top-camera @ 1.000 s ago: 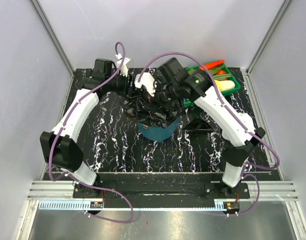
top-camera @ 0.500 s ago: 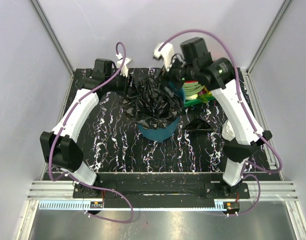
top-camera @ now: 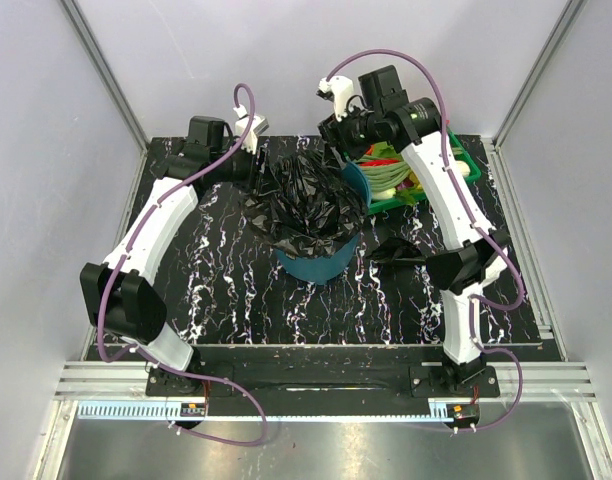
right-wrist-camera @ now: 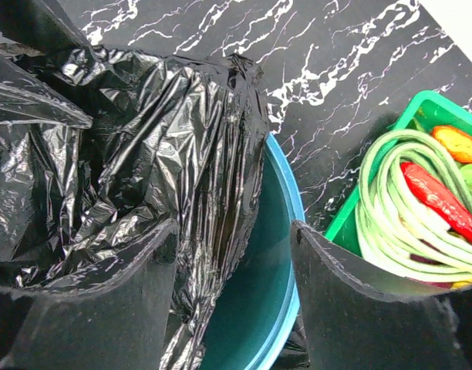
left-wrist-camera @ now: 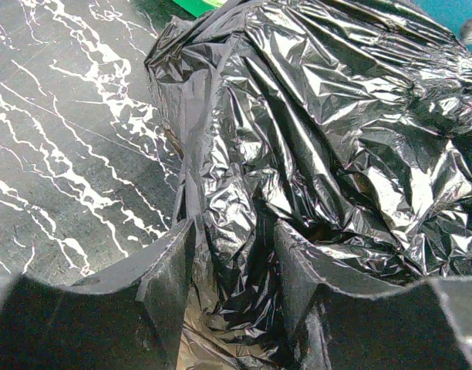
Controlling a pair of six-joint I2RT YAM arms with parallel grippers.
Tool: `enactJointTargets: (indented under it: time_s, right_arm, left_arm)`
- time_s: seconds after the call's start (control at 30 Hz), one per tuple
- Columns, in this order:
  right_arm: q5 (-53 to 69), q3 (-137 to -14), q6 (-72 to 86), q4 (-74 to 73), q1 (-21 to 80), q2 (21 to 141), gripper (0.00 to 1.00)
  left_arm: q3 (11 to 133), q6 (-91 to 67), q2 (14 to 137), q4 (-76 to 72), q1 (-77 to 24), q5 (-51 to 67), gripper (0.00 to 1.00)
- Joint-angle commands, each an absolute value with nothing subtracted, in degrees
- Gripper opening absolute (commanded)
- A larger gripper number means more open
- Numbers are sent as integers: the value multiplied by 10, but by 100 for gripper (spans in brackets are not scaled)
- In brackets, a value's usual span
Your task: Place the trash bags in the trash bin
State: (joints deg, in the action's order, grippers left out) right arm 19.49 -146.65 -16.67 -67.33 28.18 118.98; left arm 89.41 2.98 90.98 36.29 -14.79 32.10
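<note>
Over the trash bin [top-camera: 316, 265], 1 black trash bag [top-camera: 306, 200] stands heaped across the mouth, not yet pushed inside. The left hand [left-wrist-camera: 234, 231] pinches a bunched fold, apparently to keep the film raised. The right hand [right-wrist-camera: 234, 227] stands fairly wide, straddling the bag's edge at the rim, likely to tuck it in. A dark crumpled mass [top-camera: 398, 250] on the desk [top-camera: 216, 280] beside the bin cannot be identified; film hides the bin's floor.
</note>
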Motion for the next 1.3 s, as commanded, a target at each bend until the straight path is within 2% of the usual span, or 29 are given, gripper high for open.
enactJointTargets:
  time_s: [0.0,0.3,0.4,0.6,0.73,1.27]
  right_arm:
    - [233,-1463,-155,-663,271,1189,63]
    - [255,-1411,-162,-662,271,1190,59]
    - [256,-1400,-163,-662,271,1191,55]
    - [258,-1399,-167,-657,270,1189,36]
    - [258,-1402,-169,-658,270,1187,19]
    - [167,-1447,-210,-659,255,1147,11]
  left_arm:
    - [889,40,899,334,-148,340,50]
    - [887,44,899,333,-148,341,50]
    - [887,44,900,332,-148,344,50]
    - [884,40,901,328,-148,348,50]
    - [884,40,899,328,-148,346,50]
    - [882,45,894,326,-148,338,48]
